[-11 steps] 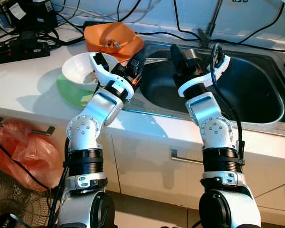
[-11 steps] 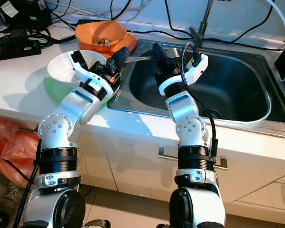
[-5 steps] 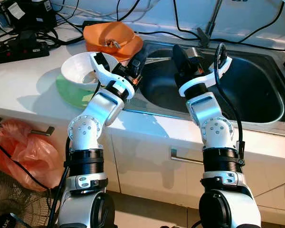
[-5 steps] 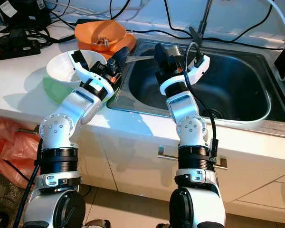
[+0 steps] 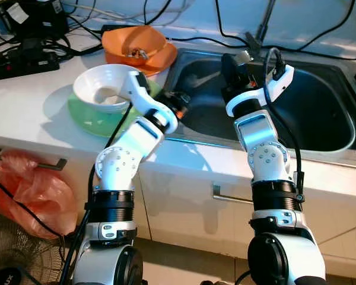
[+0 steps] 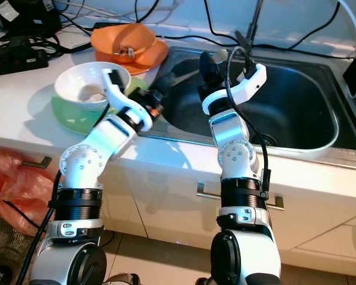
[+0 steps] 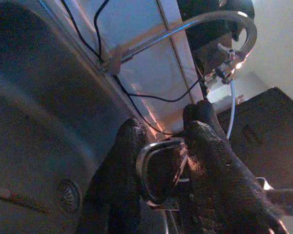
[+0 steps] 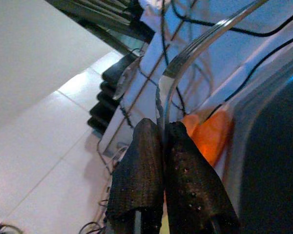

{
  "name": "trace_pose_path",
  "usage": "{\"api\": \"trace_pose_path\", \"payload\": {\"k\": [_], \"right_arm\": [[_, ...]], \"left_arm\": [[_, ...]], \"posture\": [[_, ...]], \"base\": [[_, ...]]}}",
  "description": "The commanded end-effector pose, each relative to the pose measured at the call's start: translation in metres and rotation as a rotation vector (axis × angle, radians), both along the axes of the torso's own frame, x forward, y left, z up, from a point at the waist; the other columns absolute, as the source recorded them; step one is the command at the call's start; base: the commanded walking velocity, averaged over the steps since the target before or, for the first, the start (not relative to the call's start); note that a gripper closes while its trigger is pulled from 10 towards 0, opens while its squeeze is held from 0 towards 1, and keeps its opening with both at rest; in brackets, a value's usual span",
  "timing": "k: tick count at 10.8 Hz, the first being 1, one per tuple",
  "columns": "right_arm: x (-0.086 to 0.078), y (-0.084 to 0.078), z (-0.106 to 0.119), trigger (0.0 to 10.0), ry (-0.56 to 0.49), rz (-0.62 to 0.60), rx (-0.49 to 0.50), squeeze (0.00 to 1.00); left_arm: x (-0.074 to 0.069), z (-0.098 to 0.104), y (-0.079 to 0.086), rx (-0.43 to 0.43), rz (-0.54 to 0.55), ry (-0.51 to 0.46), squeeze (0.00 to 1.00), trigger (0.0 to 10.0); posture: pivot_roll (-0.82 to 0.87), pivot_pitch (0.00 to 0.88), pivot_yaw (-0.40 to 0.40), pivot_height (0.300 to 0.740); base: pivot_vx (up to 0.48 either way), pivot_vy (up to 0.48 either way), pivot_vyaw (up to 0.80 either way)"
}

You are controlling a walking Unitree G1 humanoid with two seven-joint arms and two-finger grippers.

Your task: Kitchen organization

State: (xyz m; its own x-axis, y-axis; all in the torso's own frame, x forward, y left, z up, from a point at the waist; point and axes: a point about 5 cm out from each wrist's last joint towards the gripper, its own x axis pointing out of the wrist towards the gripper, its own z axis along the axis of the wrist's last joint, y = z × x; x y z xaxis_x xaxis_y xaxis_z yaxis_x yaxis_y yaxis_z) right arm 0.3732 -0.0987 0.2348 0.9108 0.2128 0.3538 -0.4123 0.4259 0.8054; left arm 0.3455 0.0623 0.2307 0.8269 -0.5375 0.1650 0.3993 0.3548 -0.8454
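My left gripper hangs over the left rim of the steel sink. In the left wrist view its fingers stand apart around the rounded end of a metal spoon. My right gripper is raised over the sink's back left part. It is shut on the handle of a metal fork, whose tines point away from the fingers. A white bowl sits on a green plate on the counter, just left of my left forearm.
An orange bowl with small items stands on an orange plate behind the white bowl. The faucet rises behind the sink. Cables and a black power strip lie at the back left. A red plastic bag hangs below the counter.
My left gripper has swung away from the white bowl, down and toward the sink's rim. The right gripper has shifted a little toward the back. The two utensil ends have come apart.
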Motion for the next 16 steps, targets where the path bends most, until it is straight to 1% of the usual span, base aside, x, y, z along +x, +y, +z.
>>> {"api": "trace_pose_path", "payload": {"k": [1, 2, 4, 5, 7, 8, 9, 10, 11, 12, 13, 14, 15, 16], "right_arm": [[0.003, 0.002, 0.003, 0.0, 0.012, -0.023, -0.028, 0.0], [0.004, -0.001, 0.002, 0.0, 0.02, -0.049, -0.037, 0.0], [0.008, -0.006, 0.002, 0.0, 0.03, -0.096, -0.057, 0.0], [0.01, -0.011, 0.0, 0.0, 0.039, -0.136, -0.104, 0.0], [0.016, -0.028, -0.01, 0.0, 0.085, -0.256, -0.289, 0.0], [0.019, -0.04, -0.017, 0.0, 0.117, -0.325, -0.399, 0.0], [0.02, -0.045, -0.021, 0.0, 0.139, -0.354, -0.449, 0.0], [0.021, -0.046, -0.022, 0.0, 0.143, -0.361, -0.459, 0.0], [0.023, -0.056, -0.033, 0.0, 0.152, -0.428, -0.74, 0.0], [0.024, -0.063, -0.043, 0.0, 0.187, -0.435, -0.826, 0.0], [0.025, -0.067, -0.048, 0.0, 0.207, -0.435, -0.867, 0.0], [0.025, -0.071, -0.053, 0.0, 0.209, -0.44, -0.97, 0.0], [0.025, -0.074, -0.06, 0.0, 0.199, -0.427, -1.134, 0.0], [0.025, -0.073, -0.065, 3.8, 0.21, -0.4, -1.16, 0.0]], "left_arm": [[-0.004, 0.006, -0.008, 0.01, -0.033, -0.039, 1.0, 10.0], [-0.004, 0.006, -0.008, 0.013, -0.031, -0.04, 1.0, 10.0], [-0.004, 0.007, -0.006, 0.049, -0.022, -0.056, 1.0, 10.0], [-0.004, 0.009, -0.005, 0.084, -0.022, -0.082, 1.0, 10.0], [-0.006, 0.011, -0.005, 0.16, -0.027, -0.126, 1.0, 10.0], [-0.008, 0.009, -0.005, 0.223, -0.034, -0.149, 1.0, 10.0], [-0.009, 0.007, -0.005, 0.27, -0.041, -0.161, 1.0, 10.0], [-0.009, 0.007, -0.005, 0.28, -0.043, -0.163, 1.0, 10.0], [-0.009, -0.006, -0.007, 0.537, -0.039, -0.229, 1.0, 10.0], [-0.011, -0.014, -0.008, 0.657, -0.055, -0.259, 1.0, 10.0], [-0.013, -0.018, -0.009, 0.717, -0.069, -0.277, 1.0, 10.0], [-0.015, -0.022, -0.009, 0.794, -0.085, -0.307, 1.0, 10.0], [-0.016, -0.026, -0.008, 0.873, -0.096, -0.345, 1.0, 10.0], [-0.016, -0.025, -0.007, 0.919, -0.093, -0.378, 0.79, 10.0]], "posture": [[0.08, 0.079, 0.011, 0.74], [0.08, 0.077, 0.013, 0.74], [0.09, 0.07, 0.015, 0.74], [0.09, 0.067, 0.016, 0.74], [0.09, 0.064, 0.016, 0.74], [0.09, 0.066, 0.014, 0.74], [0.09, 0.066, 0.014, 0.74], [0.09, 0.066, 0.014, 0.74], [0.1, 0.07, 0.011, 0.74], [0.1, 0.07, 0.011, 0.74], [0.1, 0.074, 0.014, 0.74], [0.1, 0.075, 0.015, 0.74], [0.11, 0.077, 0.013, 0.74], [0.12, 0.081, 0.01, 0.74]], "base": [[0.0, 0.0, 0.0], [0.0, 0.0, 0.0], [0.0, 0.0, 0.0], [0.0, 0.0, 0.0], [0.0, 0.0, 0.0], [0.0, 0.0, 0.0], [0.0, 0.0, 0.0], [0.0, 0.0, 0.0], [0.0, 0.0, 0.0], [0.0, 0.0, 0.0], [0.0, 0.0, 0.0], [0.0, 0.0, 0.0], [0.0, 0.0, 0.0], [0.0, 0.0, 0.0]]}}
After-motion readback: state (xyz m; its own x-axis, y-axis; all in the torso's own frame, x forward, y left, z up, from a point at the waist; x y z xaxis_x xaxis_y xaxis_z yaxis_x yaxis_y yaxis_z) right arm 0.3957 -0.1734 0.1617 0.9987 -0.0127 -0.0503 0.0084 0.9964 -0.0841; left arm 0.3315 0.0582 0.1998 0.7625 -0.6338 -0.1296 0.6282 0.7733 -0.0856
